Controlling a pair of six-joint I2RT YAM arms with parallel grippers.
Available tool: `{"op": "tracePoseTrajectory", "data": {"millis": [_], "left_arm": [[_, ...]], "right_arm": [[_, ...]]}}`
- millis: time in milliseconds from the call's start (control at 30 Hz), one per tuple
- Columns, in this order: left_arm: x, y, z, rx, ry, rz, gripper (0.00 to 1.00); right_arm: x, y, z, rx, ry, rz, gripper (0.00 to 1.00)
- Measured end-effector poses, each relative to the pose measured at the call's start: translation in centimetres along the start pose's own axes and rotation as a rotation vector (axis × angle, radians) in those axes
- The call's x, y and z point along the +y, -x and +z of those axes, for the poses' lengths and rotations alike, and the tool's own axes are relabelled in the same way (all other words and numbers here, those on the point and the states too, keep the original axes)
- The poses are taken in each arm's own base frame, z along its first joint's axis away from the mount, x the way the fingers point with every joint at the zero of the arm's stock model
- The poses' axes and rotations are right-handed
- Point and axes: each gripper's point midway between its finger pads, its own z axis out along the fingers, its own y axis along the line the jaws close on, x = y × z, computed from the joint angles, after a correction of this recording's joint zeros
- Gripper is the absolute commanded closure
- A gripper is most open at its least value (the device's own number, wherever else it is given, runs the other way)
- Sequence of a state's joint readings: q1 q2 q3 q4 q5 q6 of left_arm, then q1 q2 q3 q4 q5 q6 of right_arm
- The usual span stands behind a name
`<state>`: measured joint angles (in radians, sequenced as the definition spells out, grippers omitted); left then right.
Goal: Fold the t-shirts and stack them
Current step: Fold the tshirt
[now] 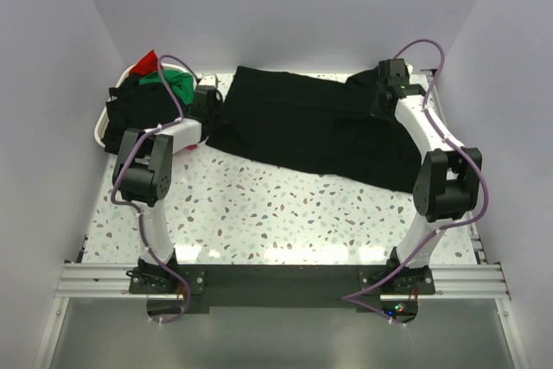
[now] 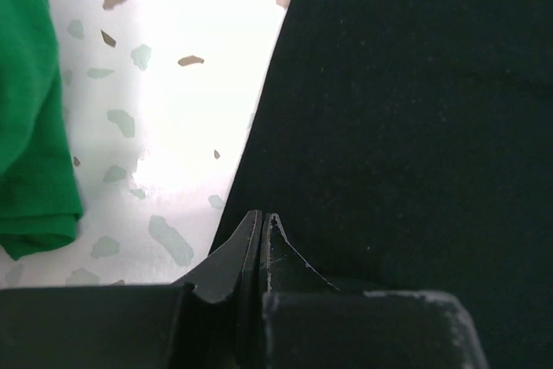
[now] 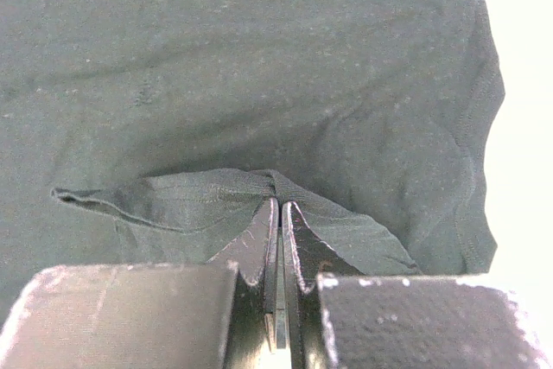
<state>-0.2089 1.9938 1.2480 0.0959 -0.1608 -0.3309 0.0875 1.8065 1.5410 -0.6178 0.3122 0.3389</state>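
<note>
A black t-shirt [image 1: 294, 123] lies spread across the back of the speckled table. My left gripper [image 1: 206, 103] is at its left edge. In the left wrist view the gripper [image 2: 262, 218] is shut right on the hem of the black t-shirt [image 2: 415, 110], low over the table. My right gripper [image 1: 383, 99] is at the shirt's right end. In the right wrist view that gripper [image 3: 278, 203] is shut on a pinched ridge of the black t-shirt [image 3: 259, 66], which tents up to the fingertips.
A white basket [image 1: 99, 136] stands at the far left. It holds a green shirt [image 1: 177, 84], a red one [image 1: 147, 62] and black ones [image 1: 134, 105]. The green shirt [image 2: 30, 127] hangs close beside my left gripper. White walls close in the table.
</note>
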Motion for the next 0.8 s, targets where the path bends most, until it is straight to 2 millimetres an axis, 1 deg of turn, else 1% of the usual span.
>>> {"op": "tracePoseTrajectory", "data": {"millis": [133,433,667,800], "left_arm": [[-0.1,1.0,-0.2,-0.03,-0.003,-0.006,1.0],[0.7,1.3,-0.1,-0.039,0.019,-0.014,1.0],[0.9,1.4,-0.1,-0.045,0.031,-0.019,1.0],[0.9,1.8,-0.1,-0.061,0.034,-0.026,1.0]], "right_arm": [[-0.5,0.1,0.1,-0.002,-0.014,0.006,1.0],[-1.4,0.4,0.3,-0.005,-0.035,0.02,1.0],[-2.1,0.6,0.4,-0.009,-0.059,0.026,1.0],[-2.6,0.7,0.4,-0.011,-0.067,0.034,1.0]]}}
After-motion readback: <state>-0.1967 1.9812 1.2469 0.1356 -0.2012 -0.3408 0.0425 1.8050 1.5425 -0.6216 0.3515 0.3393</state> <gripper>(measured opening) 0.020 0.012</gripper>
